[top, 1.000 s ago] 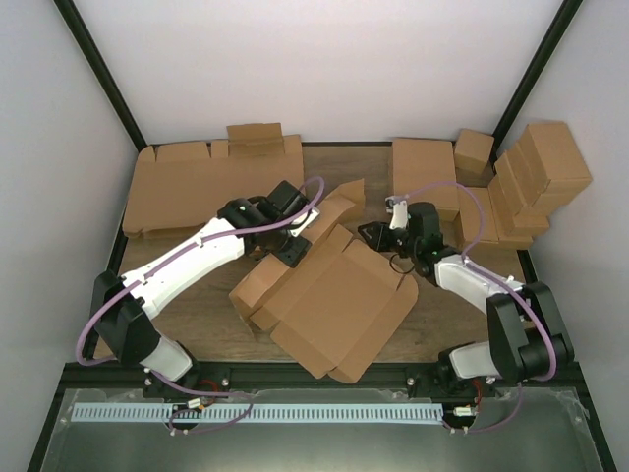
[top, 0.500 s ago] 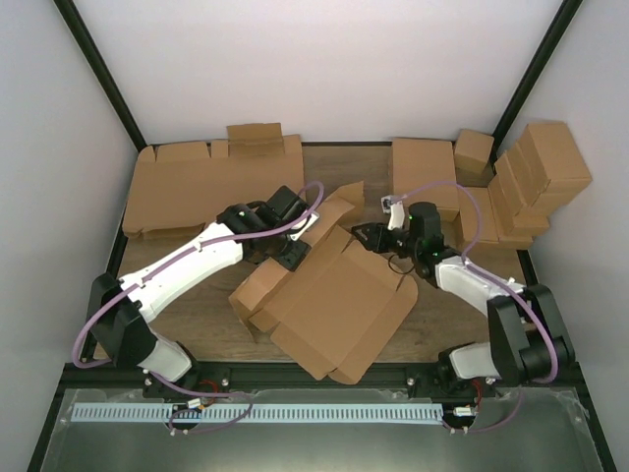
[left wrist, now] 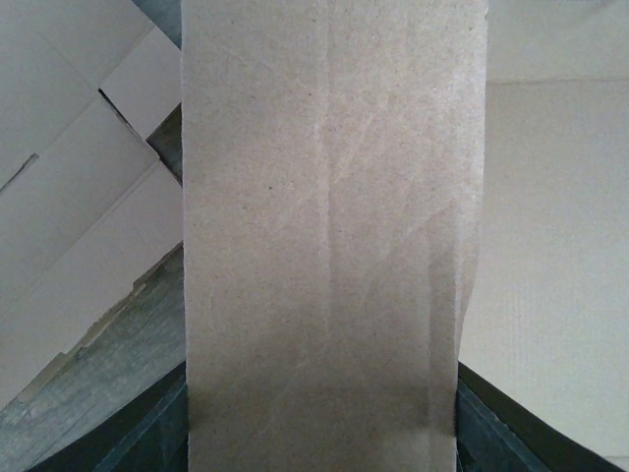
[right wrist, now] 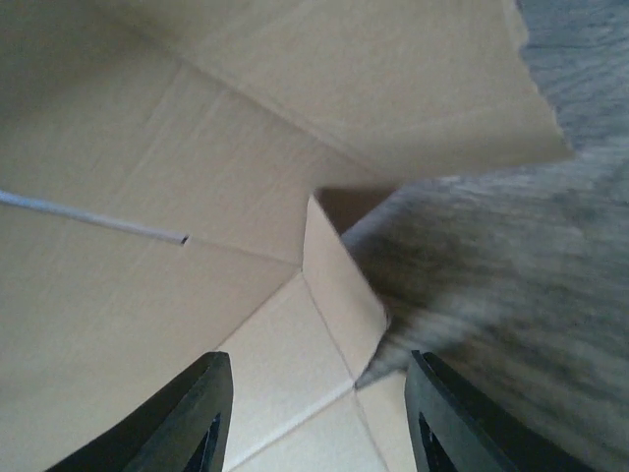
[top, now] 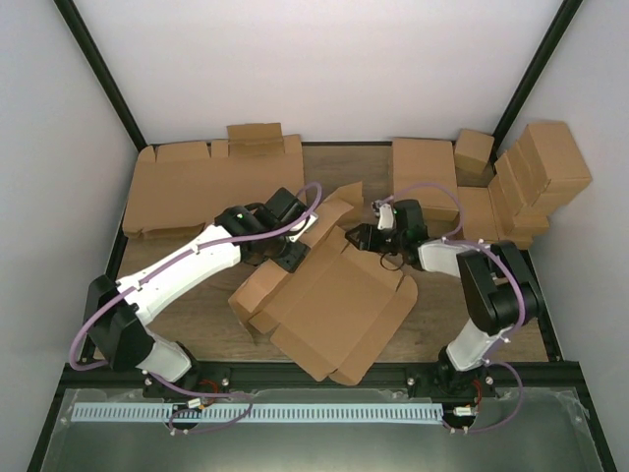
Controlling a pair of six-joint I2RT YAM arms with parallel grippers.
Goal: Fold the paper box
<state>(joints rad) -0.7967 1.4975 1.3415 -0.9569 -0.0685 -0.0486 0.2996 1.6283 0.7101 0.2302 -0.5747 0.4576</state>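
So the half-folded plain brown corrugated cardboard paper box (top: 339, 305) sits in the middle of the dark wooden table (top: 197, 320). The left gripper (top: 292, 256) is partly open across a flap on the box's far-left side, fingers near both edges. The right gripper (top: 354, 236) has its fingers (right wrist: 197, 413) spread at the far-right corner, gripping nothing.
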